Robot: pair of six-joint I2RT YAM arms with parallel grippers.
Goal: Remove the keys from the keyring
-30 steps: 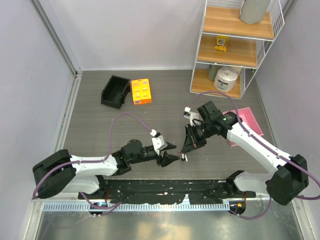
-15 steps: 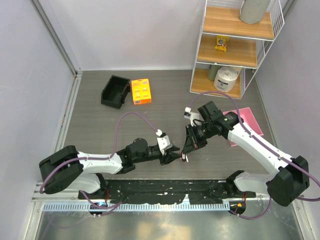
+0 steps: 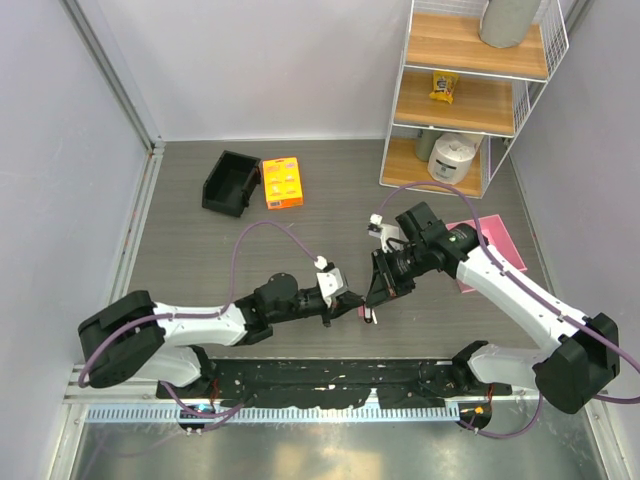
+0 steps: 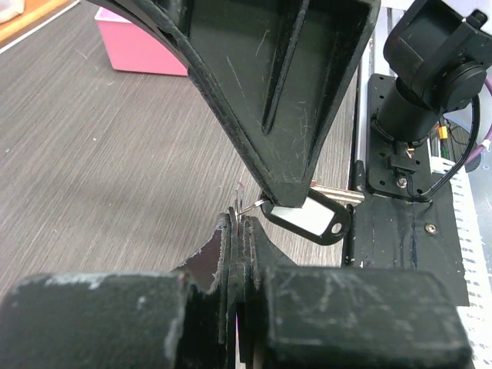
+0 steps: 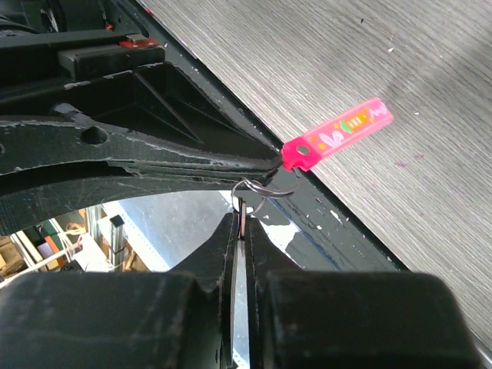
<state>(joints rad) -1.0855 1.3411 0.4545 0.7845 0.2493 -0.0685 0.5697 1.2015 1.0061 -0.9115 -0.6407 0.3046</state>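
Observation:
In the right wrist view the keyring shows as a pink-red strap (image 5: pixel 338 132) with a thin metal ring (image 5: pixel 266 187) at its near end. My right gripper (image 5: pixel 242 219) is shut on a key hanging from that ring. The key's black head with a white label (image 4: pixel 309 217) and its silvery blade (image 4: pixel 338 195) show in the left wrist view, under the right gripper's fingers (image 4: pixel 284 92). My left gripper (image 4: pixel 240 219) is shut on the keyring at the ring end of the strap, and its fingers (image 5: pixel 154 154) reach in from the left. From above, both grippers (image 3: pixel 352 305) (image 3: pixel 372 308) meet tip to tip.
A pink tray (image 3: pixel 490 245) lies behind the right arm, partly under it. An orange box (image 3: pixel 282 182) and a black bin (image 3: pixel 230 182) sit at the back left. A wire shelf unit (image 3: pixel 470 90) stands at the back right. The black base rail (image 3: pixel 330 375) runs just below the grippers.
My left gripper has moved right up to the right gripper and closed on the keyring. The right arm has held still.

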